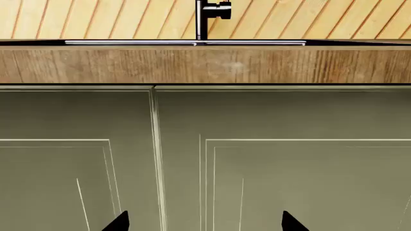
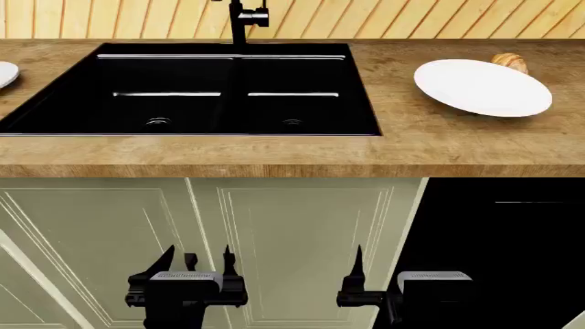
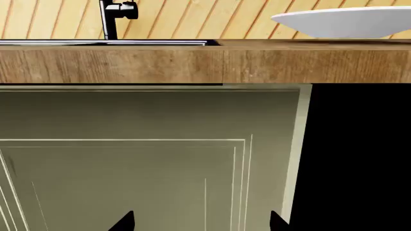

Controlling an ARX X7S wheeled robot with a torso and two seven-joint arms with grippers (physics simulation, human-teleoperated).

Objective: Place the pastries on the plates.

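Observation:
A white plate (image 2: 483, 87) sits on the wooden counter at the right; it also shows in the right wrist view (image 3: 343, 21). A golden-brown croissant (image 2: 511, 62) lies just behind its far rim, partly hidden. The edge of a second white plate (image 2: 5, 73) shows at the far left. My left gripper (image 2: 199, 264) and right gripper (image 2: 379, 267) hang low in front of the cabinet doors, below counter height, both open and empty. The wrist views show only the tips, left gripper (image 1: 205, 222) and right gripper (image 3: 200, 221), facing the doors.
A black double sink (image 2: 196, 92) with a black tap (image 2: 242, 19) fills the counter's middle. The wooden counter edge (image 2: 274, 164) overhangs olive-green cabinet doors (image 2: 292, 240). A dark black panel (image 2: 503, 233) lies at the lower right. A wood-slat wall stands behind.

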